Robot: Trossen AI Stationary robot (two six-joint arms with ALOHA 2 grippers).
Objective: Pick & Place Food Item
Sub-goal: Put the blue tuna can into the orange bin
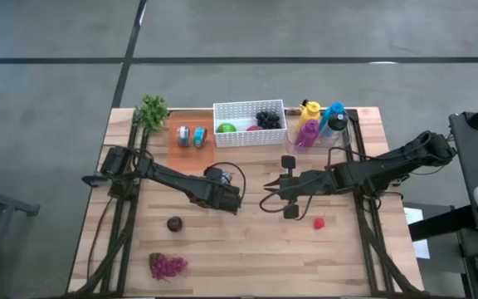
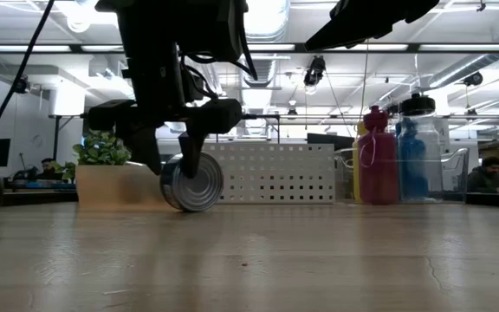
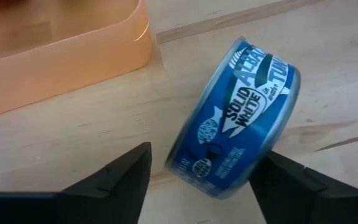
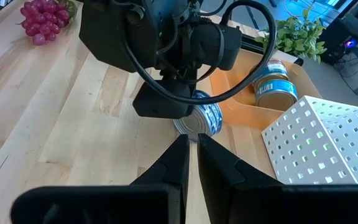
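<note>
Lighting, as you see it: even overhead room light; ceiling lights (image 2: 267, 17) glare brightly in your low view, arms silhouetted dark. Near tabletop (image 2: 249, 269) soft, out of focus.

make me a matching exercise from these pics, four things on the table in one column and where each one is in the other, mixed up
Things:
1. tuna can
2. red grapes
3. bottles
4. two more cans

Places:
A. in the clear bin beside the white basket
B. in the orange tray
C. between the left gripper fingers, on its edge on the wood
D. loose, near the table's front left corner

Pairs: 1-C, 2-D, 3-A, 4-B
</note>
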